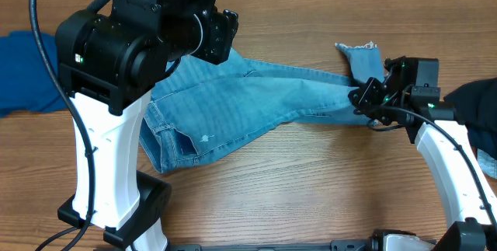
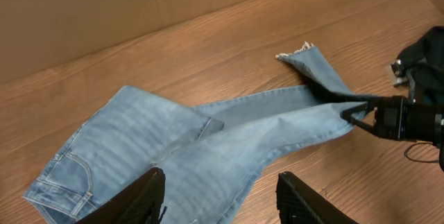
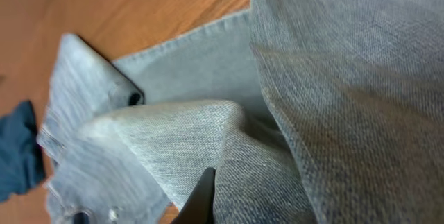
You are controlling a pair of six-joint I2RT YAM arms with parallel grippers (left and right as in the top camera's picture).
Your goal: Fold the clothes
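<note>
At 6 o'clock, nearest the robot, the white links of the left arm [image 1: 109,150] and right arm [image 1: 454,173] rise from the front edge of the wooden table [image 1: 311,181]. Beyond them the pale-blue jeans [image 1: 233,95] lie on the table at its centre, with the waistband [image 1: 159,138] and pocket end towards 7 o'clock and the legs running out towards 3 o'clock. The left claw [image 2: 220,174] hovers above the seat of the jeans. Its two black fingers [image 2: 149,196] are spread apart, with nothing between them and no contact with the cloth. At 3 o'clock the right claw [image 1: 357,95] is pressed together and pinches the lower leg of the jeans at its edge. In the right wrist view the denim fills almost the whole frame, draped in folds over one dark finger [image 3: 201,196], so the second finger cannot be seen. Just past the pinch point, towards 1 o'clock, the leg turns back on itself and ends in the frayed hem [image 1: 357,47], which lies flat on the table. The second leg lies partly under the first, and its hem cannot be made out. A soft royal-blue garment [image 1: 23,72] lies at 9 o'clock, well apart from the jeans and partly hidden by the left arm. A dark navy garment [image 1: 477,103] lies at 3 o'clock at the table edge, just beside the right wrist.
</note>
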